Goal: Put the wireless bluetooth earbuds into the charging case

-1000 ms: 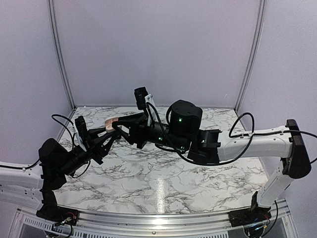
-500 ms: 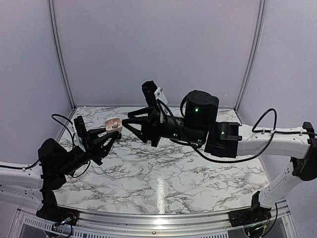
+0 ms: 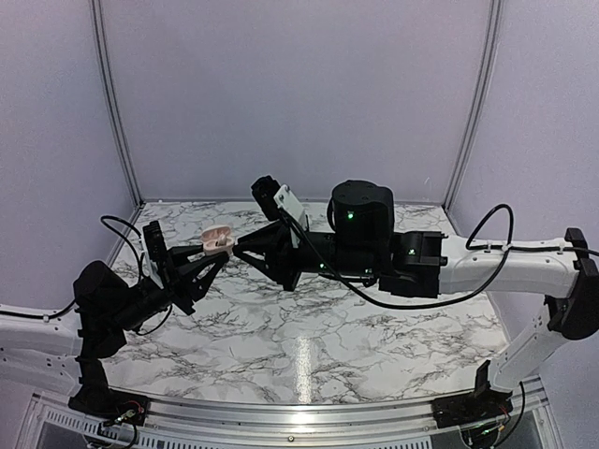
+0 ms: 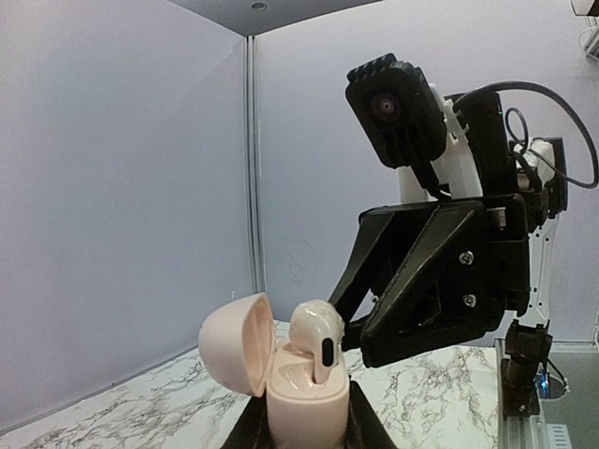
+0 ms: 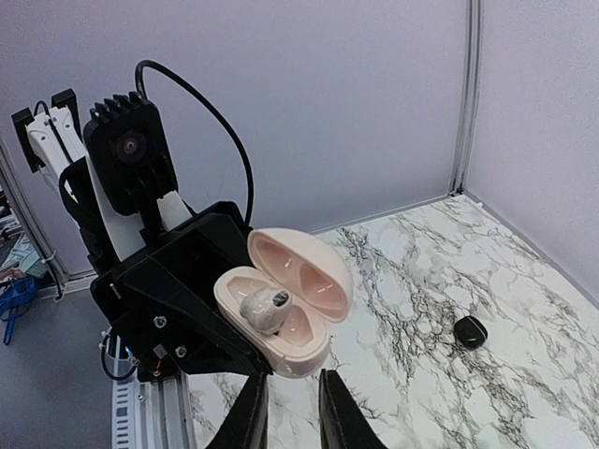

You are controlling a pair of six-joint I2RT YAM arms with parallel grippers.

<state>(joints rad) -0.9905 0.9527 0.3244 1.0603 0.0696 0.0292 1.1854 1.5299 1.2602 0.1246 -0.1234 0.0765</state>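
Note:
My left gripper (image 3: pixel 211 254) is shut on the charging case (image 3: pixel 217 239) and holds it upright above the table's back left, lid open. In the left wrist view the cream case (image 4: pixel 304 402) has a pale earbud (image 4: pixel 318 332) with a dark spot standing half out of its well. From the right wrist view, this earbud (image 5: pixel 264 309) lies in the near well of the case (image 5: pixel 299 351). My right gripper (image 3: pixel 236 251) is level with the case, tips beside the earbud. Its fingers (image 5: pixel 251 412) stand close together with nothing between them. A small black rounded piece (image 5: pixel 470 331) lies on the marble.
The marble table (image 3: pixel 309 327) has lilac walls on three sides. The right arm's wrist hangs over the middle of the table. A metal rail (image 3: pixel 299 416) runs along the near edge between the two bases.
The right gripper drew back up and to the right from the case, then came back to it with its jaws closed down. The left gripper kept holding the case.

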